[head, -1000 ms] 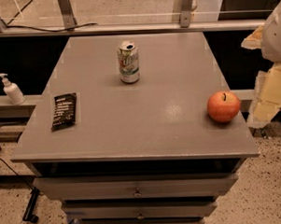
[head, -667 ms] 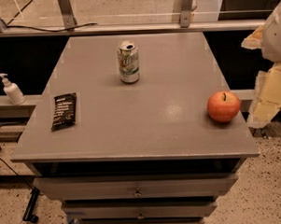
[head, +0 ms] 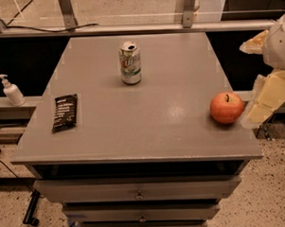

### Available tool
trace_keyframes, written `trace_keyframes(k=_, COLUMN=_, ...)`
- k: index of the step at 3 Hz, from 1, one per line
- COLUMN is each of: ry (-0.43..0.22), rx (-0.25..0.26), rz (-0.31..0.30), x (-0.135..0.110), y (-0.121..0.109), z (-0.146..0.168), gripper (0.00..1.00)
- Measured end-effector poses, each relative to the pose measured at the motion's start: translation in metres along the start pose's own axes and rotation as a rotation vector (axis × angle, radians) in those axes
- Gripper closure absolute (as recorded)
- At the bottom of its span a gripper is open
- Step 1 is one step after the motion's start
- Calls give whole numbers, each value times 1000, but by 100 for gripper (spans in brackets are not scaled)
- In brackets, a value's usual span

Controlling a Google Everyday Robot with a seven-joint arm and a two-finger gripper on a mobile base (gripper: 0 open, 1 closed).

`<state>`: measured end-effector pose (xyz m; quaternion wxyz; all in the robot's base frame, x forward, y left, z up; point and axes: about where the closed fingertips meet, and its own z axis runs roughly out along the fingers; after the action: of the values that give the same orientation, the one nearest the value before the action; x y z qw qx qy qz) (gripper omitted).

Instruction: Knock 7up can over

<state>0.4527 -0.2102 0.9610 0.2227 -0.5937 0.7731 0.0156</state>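
Observation:
The 7up can (head: pixel 130 62) stands upright on the grey table (head: pixel 134 134), at the back middle. It has a white-silver and green body and an opened silver top. My gripper (head: pixel 266 95) is at the right edge of the view, just off the table's right side, next to a red apple. It is far to the right of the can and holds nothing that I can see.
A red apple (head: pixel 226 108) sits near the table's right edge, close to the gripper. A black snack packet (head: pixel 65 112) lies at the left. A white pump bottle (head: pixel 11 91) stands on a ledge left of the table. Drawers (head: pixel 139 195) are below the tabletop.

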Motion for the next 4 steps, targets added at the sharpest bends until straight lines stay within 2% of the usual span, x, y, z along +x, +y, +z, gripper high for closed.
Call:
trace_keyframes(k=2, ry=-290, rx=17, rz=-63, x=-55, y=-48, z=47, gripper=0)
trace_keyframes(k=3, ry=-359, rx=1, rz=-99, x=-90, y=-58, z=67, gripper=0)
trace_keyframes(k=4, ry=-362, rx=-1, rz=-100, x=-92, y=-58, z=68, gripper=0)
